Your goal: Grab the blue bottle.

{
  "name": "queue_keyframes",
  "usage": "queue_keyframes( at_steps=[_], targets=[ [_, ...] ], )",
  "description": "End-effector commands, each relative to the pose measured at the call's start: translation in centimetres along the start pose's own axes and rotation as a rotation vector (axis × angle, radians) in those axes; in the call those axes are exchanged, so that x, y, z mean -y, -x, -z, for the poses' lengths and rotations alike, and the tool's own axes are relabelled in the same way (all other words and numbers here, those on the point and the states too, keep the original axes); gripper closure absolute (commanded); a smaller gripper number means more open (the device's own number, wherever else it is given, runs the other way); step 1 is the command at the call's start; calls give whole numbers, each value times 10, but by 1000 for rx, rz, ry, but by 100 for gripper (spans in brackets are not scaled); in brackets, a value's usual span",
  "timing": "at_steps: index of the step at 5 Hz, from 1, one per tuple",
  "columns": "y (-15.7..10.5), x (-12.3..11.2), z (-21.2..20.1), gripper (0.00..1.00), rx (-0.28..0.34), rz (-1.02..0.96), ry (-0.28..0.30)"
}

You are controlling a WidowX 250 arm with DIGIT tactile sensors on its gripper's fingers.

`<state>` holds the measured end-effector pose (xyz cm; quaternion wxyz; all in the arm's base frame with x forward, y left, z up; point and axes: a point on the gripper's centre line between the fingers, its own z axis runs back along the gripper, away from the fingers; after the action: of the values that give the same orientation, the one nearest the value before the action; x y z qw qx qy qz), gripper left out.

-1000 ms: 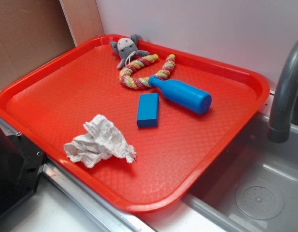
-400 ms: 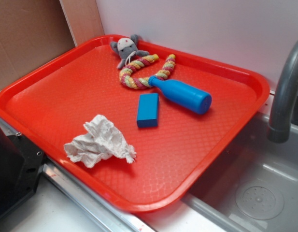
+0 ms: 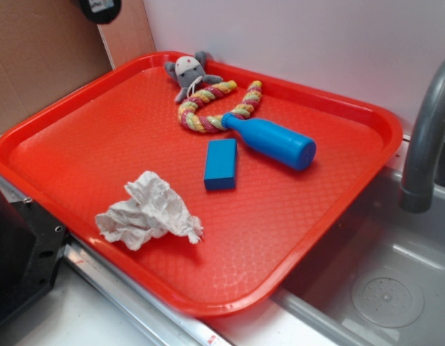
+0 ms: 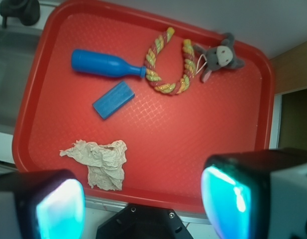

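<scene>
My gripper [image 4: 143, 199] hangs high over the red tray [image 4: 39, 94], fingers spread wide, holding nothing; the blue bottle [image 4: 104, 63] lies on it, far below.

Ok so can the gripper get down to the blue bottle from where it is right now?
Probably yes. The gripper hangs open high above the tray, and the blue bottle lies flat with nothing on top; only its neck tip meets the rope toy.

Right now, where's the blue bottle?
In the exterior view the blue bottle lies on its side toward the far right of the red tray, its neck against the rope toy, with the blue block just in front of it.
</scene>
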<state>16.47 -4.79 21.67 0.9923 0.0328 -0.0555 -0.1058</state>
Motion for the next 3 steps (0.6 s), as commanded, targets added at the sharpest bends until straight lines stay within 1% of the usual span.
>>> queue_keyframes(
  at_steps=[1, 2, 3],
  targets=[
    [-51, -10, 19, 0, 43, 272, -75],
    [-96, -14, 48, 0, 60, 527, -108],
    [-127, -4, 77, 0, 87, 776, -92]
  ],
)
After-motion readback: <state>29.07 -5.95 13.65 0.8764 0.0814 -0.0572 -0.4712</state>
